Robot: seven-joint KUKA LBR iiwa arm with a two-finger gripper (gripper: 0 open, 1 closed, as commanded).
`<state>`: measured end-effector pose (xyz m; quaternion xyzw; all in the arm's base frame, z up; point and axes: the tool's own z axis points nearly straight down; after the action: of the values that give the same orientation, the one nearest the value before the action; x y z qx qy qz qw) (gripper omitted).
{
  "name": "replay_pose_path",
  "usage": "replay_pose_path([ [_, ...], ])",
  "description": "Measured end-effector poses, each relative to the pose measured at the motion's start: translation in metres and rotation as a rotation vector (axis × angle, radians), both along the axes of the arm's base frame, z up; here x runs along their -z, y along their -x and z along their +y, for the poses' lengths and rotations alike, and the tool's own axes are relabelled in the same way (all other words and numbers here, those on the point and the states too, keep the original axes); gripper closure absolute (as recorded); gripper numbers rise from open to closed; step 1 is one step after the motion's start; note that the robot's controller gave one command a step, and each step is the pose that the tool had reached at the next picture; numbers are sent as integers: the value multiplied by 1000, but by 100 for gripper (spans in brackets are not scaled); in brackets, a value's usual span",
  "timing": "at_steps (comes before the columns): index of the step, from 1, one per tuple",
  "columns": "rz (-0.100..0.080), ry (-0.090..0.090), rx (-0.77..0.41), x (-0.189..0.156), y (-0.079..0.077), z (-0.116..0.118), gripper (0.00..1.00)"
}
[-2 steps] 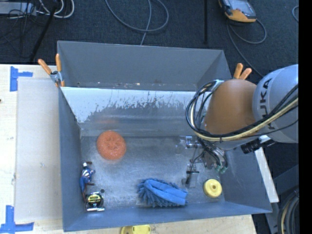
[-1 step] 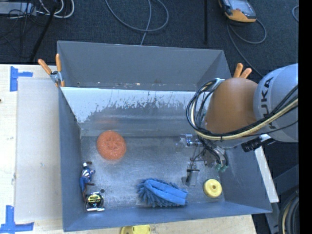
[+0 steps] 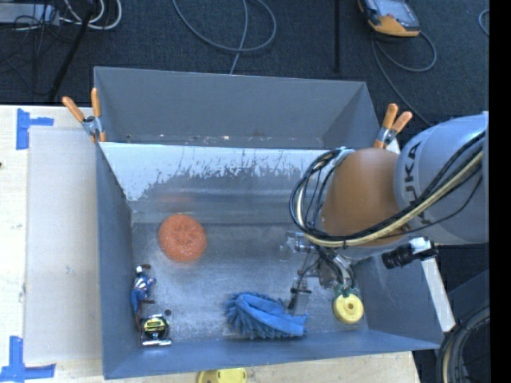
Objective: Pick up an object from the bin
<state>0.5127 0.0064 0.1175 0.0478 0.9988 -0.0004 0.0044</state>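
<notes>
A: Where's the gripper [image 3: 301, 295]?
B: Low in the bin [image 3: 231, 118], front right, right over the right end of the blue cloth [image 3: 259, 316]. Touching or just above, can't tell. Can't tell if it's spread or pressed together either.
A: And the cloth?
B: Crumpled on the bin floor by the front wall, right of centre.
A: Surface?
B: Grey metal. The floor is scuffed and there are pale streaks down the back wall. Behind the bin is a dark floor [image 3: 303, 62] with loose cables [image 3: 92, 6].
A: Neighbours?
B: Yellow disc [image 3: 348, 308] just right of the gripper, apart from the cloth. Orange round scrubber [image 3: 183, 238] well to the left, mid floor. Small blue figure [image 3: 141, 288] and tape measure [image 3: 156, 328] close together in the front left corner.
A: Anything in the way?
B: The arm [image 3: 447, 182], its orange cover [image 3: 359, 190] and cable loops [image 3: 307, 194] hang over the right side and hide the floor there.
</notes>
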Motion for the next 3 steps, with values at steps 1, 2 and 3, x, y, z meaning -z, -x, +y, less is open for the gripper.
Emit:
replay_pose_path([
  [1,14,0,40,28,10,55,0],
  [2,11,-4,-27,33,16,83,0],
  [3,9,0,-61,43,31,82,0],
])
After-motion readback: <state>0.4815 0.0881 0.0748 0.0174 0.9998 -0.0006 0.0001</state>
